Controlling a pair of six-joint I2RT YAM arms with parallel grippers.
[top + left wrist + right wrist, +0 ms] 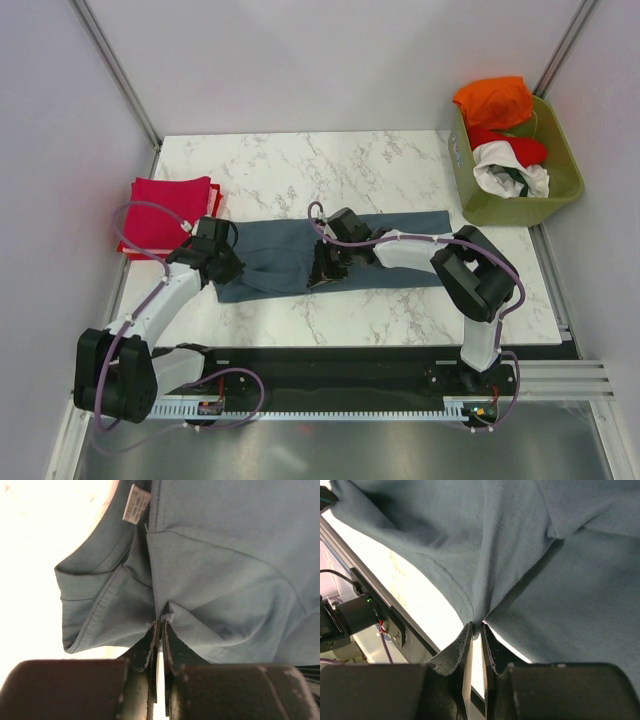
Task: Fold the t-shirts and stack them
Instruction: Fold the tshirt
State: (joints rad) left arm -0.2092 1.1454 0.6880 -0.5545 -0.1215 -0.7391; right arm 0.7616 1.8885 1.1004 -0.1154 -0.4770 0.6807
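Observation:
A slate blue-grey t-shirt (400,245) lies stretched across the marble table, partly folded lengthwise. My left gripper (228,268) is shut on its left end; in the left wrist view the fingertips (161,622) pinch a fold near the collar and label (135,502). My right gripper (325,268) is shut on the shirt's near edge at mid-length; the right wrist view shows the hem (470,600) bunched between the jaws (476,626). A crimson red t-shirt (172,212) lies folded to a rectangle at the table's left edge.
An olive-green plastic basket (560,190) stands on the table's back right corner, holding orange (495,100), red (515,148) and white (510,175) shirts. The table's near edge and the black rail (350,362) lie nearer my base than the grippers. Walls enclose the sides.

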